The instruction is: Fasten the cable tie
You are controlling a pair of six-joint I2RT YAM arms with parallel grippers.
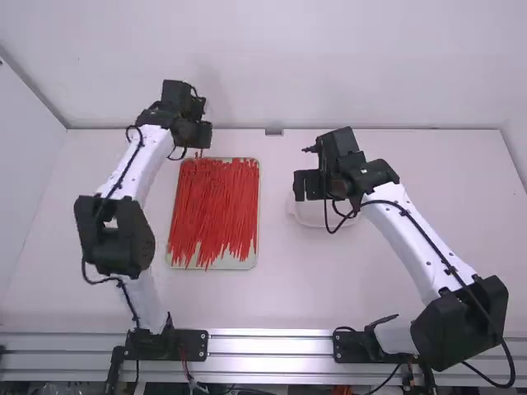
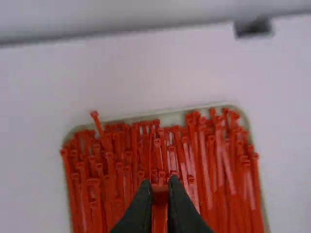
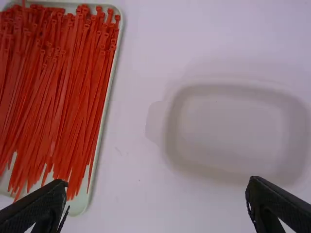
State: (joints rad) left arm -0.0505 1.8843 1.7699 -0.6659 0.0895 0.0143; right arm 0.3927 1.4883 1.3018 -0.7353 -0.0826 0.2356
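A heap of red cable ties point(image 1: 214, 210) lies on a pale rectangular tray point(image 1: 254, 247) left of the table's middle. My left gripper point(image 1: 196, 146) hangs over the tray's far end. In the left wrist view the left gripper point(image 2: 158, 194) is shut on one red cable tie, high above the heads of the other ties point(image 2: 204, 155). My right gripper point(image 1: 317, 188) hovers to the right of the tray, over a white container point(image 1: 317, 217). The right gripper point(image 3: 155, 208) is open and holds nothing, with the container point(image 3: 233, 131) below it.
The tray's rim point(image 3: 112, 77) and its ties point(image 3: 53, 92) lie close beside the container. A small grey fitting point(image 1: 274, 130) sits at the table's far edge. White walls close the table at the back and left. Bare table extends on the right and in front.
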